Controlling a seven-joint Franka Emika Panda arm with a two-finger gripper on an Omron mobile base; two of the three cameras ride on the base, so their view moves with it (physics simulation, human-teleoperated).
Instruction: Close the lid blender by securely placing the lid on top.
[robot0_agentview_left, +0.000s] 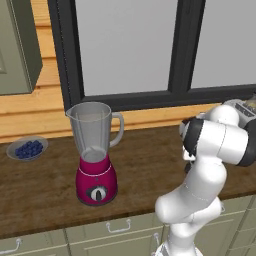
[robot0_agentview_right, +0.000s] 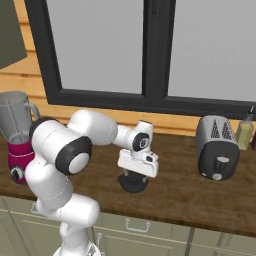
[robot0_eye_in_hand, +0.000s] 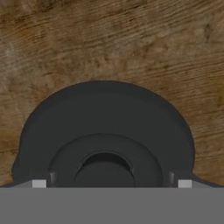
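Blender (robot0_agentview_left: 97, 152): stands upright on the wooden counter (robot0_agentview_left: 45, 185) at the left, magenta base forward, clear jar open at the top with no cap on it. A bowl of blueberries (robot0_agentview_left: 27, 148) sits further left, well apart.

Lid (robot0_agentview_right: 133, 183): lies flat on the counter, well to the right of the blender. The gripper (robot0_agentview_right: 133, 175) is directly above it, hand pointed straight down, presumably to take the raised centre knob squarely. In the hand view the lid (robot0_eye_in_hand: 105, 127) sits close under the camera, knob centred at the bottom edge.

Fingers: open wide; the tips show on either side of the knob.

Toaster (robot0_agentview_right: 217, 147): far right, clear of the work.

Judgement: grasp stage; lift and carry to the jar are outstanding.
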